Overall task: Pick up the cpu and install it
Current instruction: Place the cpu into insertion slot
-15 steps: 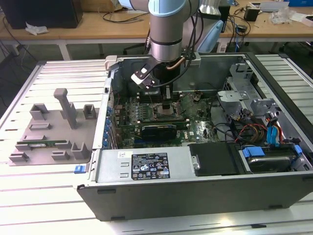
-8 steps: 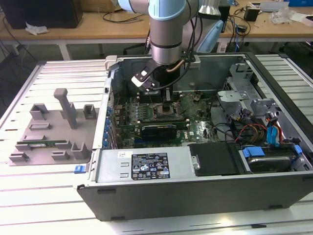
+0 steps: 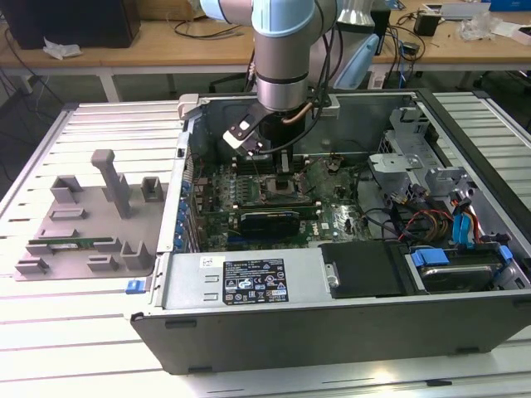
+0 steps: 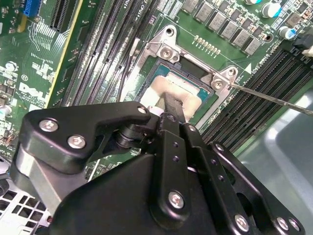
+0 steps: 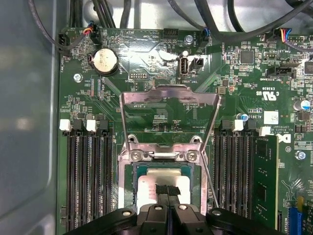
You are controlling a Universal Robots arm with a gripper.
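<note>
The cpu point(image 5: 146, 184) is a flat square chip with a pale silver top, lying level inside the socket frame point(image 5: 128, 156) on the green motherboard; in the second wrist view the cpu point(image 4: 164, 89) sits the same way. My gripper point(image 5: 166, 190) points straight down over the chip's middle, its two black fingertips point(image 5: 161, 189) pressed together with nothing between them, at or just above the metal top. In the exterior view the gripper point(image 3: 282, 170) reaches down into the open computer case. The socket's metal load plate point(image 5: 168, 105) stands flipped open.
A thin lever rod point(image 4: 274, 99) sticks out beside the socket. Memory slots point(image 5: 88, 181) flank the socket, one holding a green stick point(image 5: 265, 171). Cables point(image 3: 423, 224) and drive bays fill the case at the exterior view's right. A grey fixture tray point(image 3: 91, 220) lies at its left.
</note>
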